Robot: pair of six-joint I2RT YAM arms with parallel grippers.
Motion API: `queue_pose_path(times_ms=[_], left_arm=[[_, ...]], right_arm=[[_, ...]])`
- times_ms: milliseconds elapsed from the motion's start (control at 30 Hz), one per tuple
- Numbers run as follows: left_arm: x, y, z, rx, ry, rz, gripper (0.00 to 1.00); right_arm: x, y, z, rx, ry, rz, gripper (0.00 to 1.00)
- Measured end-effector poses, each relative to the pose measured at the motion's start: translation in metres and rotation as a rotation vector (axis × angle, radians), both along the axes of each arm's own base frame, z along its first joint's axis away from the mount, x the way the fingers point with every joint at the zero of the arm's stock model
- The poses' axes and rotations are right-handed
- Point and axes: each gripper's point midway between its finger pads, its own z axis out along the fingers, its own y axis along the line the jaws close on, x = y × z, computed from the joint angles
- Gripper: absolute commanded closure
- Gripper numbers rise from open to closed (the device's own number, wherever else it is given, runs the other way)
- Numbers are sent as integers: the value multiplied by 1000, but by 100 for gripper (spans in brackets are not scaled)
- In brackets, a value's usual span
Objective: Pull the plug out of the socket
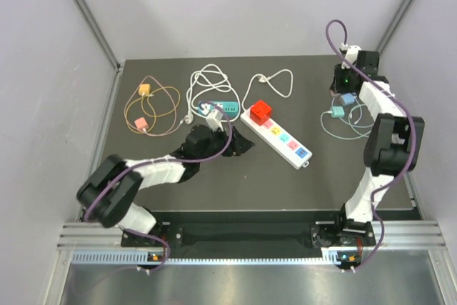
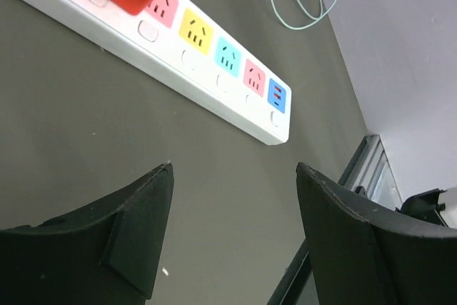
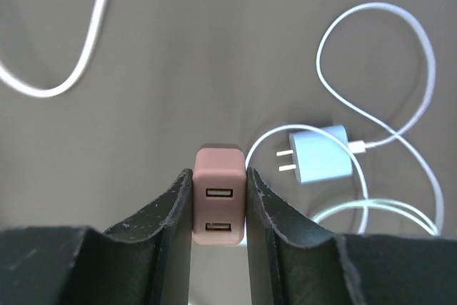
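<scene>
The power strip (image 1: 282,137) has the red plug (image 1: 260,111) seated at its left end, but I judge the pull done: my left gripper (image 2: 234,176) gapes empty beside that end, while my right gripper (image 3: 220,198), well right of the strip, clamps a pink charger (image 3: 218,169).

The left arm (image 1: 153,171) stretches low and forward, its left gripper (image 2: 234,173) spread wide; the right arm (image 1: 385,141) stands folded upright, the right gripper (image 3: 219,176) clamped on a pink USB charger (image 3: 218,158)

Dark grey table (image 1: 285,191) between pale lilac walls (image 1: 235,5)
</scene>
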Motion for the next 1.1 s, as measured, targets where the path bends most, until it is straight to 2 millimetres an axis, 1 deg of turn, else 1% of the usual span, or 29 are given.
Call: queue_pose_path(times_ms=[100,133,167,233,300,333,367,433,467,500,600,633,700,733,800,867,900,967,1067,1100], left_arm=[[-7,18,17,34,-65,35,24],[-9,25,23,49,-83,51,23],[-11,33,29,60,-105,67,22],[-15,48,43,70,-154,113,19],[-20,66,52,84,-191,165,11],[-22,74,55,88,-206,188,7],[-25,82,57,89,-218,213,1],[-30,95,57,90,-232,252,1],[-33,102,55,92,-239,271,1],[-36,108,52,93,-242,286,1],[-43,121,37,118,-225,318,1],[-45,124,33,125,-218,324,1],[-47,128,27,137,-205,332,1],[-48,131,25,143,-201,339,1],[-49,133,25,145,-198,349,1],[-49,135,25,145,-196,356,1],[-49,135,24,147,-193,358,1],[-49,136,21,155,-182,361,1],[-48,137,14,172,-163,368,2],[-47,137,10,183,-153,370,3]], right_arm=[[13,-8,-27,40,51,-32,94],[16,-9,-36,55,70,-39,92],[18,-9,-44,69,87,-45,87],[21,-8,-58,96,119,-53,83],[26,-7,-64,116,134,-57,80],[28,-6,-66,122,138,-59,76],[30,-6,-67,129,140,-61,72],[33,-6,-67,138,139,-67,61],[34,-6,-67,141,139,-68,48],[35,-6,-66,144,136,-71,38],[37,-8,-62,134,125,-64,29],[38,-8,-62,131,122,-62,24],[38,-9,-60,119,117,-54,20],[38,-9,-58,113,113,-49,16],[38,-9,-52,99,99,-28,13],[37,-3,-38,91,68,34,9],[36,3,-28,94,46,88,7],[27,23,-7,113,-6,225,6],[-2,65,23,139,-81,495,6],[-11,78,29,133,-100,577,6]])
